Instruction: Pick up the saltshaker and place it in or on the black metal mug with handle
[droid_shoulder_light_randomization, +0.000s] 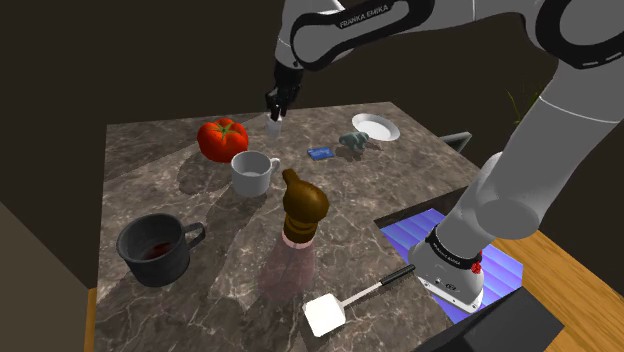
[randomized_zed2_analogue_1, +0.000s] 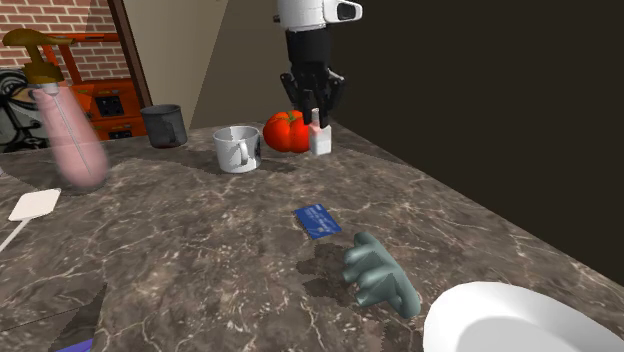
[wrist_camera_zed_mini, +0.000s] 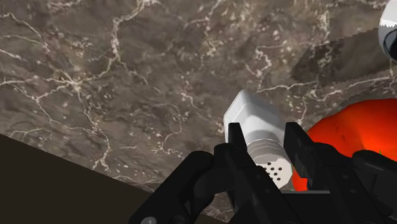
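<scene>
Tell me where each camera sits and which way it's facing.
Shoulder view: high behind the arm, looking down over the table; the arm shows.
Second exterior view: low by the plate, facing across the table; the gripper shows.
Wrist view: on the gripper, looking at the saltshaker between its fingers.
All share saltshaker and tomato.

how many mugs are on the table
2. One dark mug sits near the table edge at the shoulder view's lower left; one pale grey mug stands farther in, beside the tomato. None looks hidden.
</scene>
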